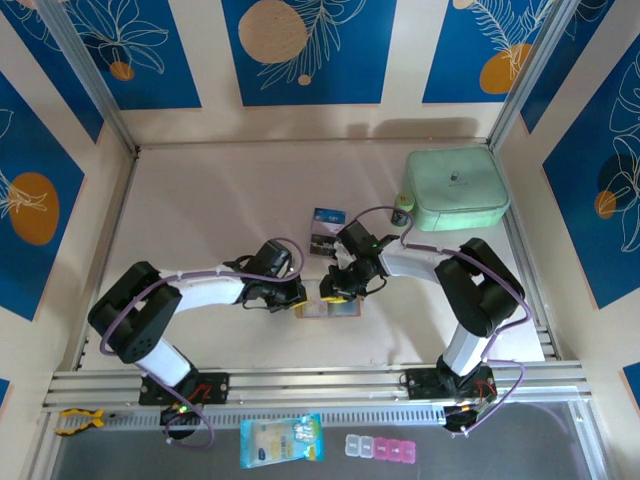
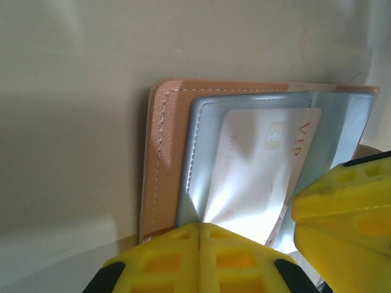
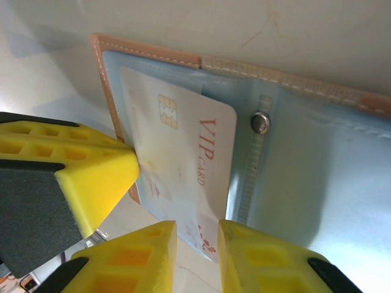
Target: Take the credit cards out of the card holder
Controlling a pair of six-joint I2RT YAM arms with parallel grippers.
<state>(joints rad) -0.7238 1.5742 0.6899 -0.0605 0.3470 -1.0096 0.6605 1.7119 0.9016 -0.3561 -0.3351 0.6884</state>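
One pale table (image 1: 200, 220) carries everything, with a large mint-green case (image 1: 457, 190) at its far right. Both arms bend inward and meet near the middle of the table, closer to the near edge, above the card holder (image 1: 325, 310).

The card holder lies opened flat, its tan stitched border around pale grey-blue clear pockets. The left gripper (image 1: 300, 297) sits at its left end and the right gripper (image 1: 335, 292) just beside it, over the same end.

In the left wrist view the left gripper's yellow fingers (image 2: 159, 259) are pressed together with no gap, pinching the near edge of the card holder's clear pocket.

In the right wrist view the right gripper's fingers (image 3: 153, 256) stand a narrow way apart, and the near corner of a white card (image 3: 183, 152) reaches into the gap. Whether they actually pinch the card I cannot tell.

The white card, with a gold chip and red "VIP CARD" lettering, is partly tucked in the left pocket and sticks out toward both grippers.

A box or booklet (image 1: 327, 232), blue at one end and dark at the other, lies on the table just beyond the grippers.

A small metal snap stud (image 3: 261, 122) sits on the pocket seam beside the white card.
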